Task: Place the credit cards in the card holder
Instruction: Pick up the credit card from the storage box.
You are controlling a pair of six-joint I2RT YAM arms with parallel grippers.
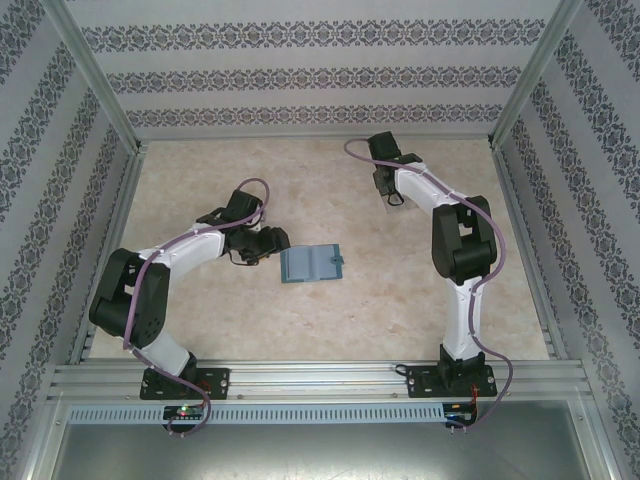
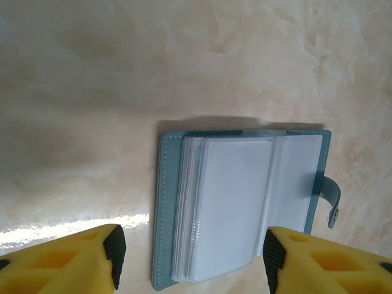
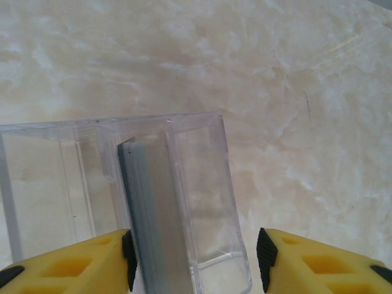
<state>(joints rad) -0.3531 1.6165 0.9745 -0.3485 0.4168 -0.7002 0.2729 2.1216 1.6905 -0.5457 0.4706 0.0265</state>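
Beyond the holder (image 1: 312, 264), our right gripper (image 3: 195, 251), jaws apart, straddles packed cards (image 3: 150, 208) (left gripper (image 2: 191, 251) wide over it); several may lift together.

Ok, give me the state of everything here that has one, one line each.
Teal-blue folding card holder: lying open on the table, clear sleeves up, strap unfastened.
Stack of thin grey cards: standing on edge inside the clear plastic box.
Left arm's yellow fingers: open, empty, either side of the card holder.
Right arm's yellow fingers: open, straddling the box's card compartment, holding nothing.
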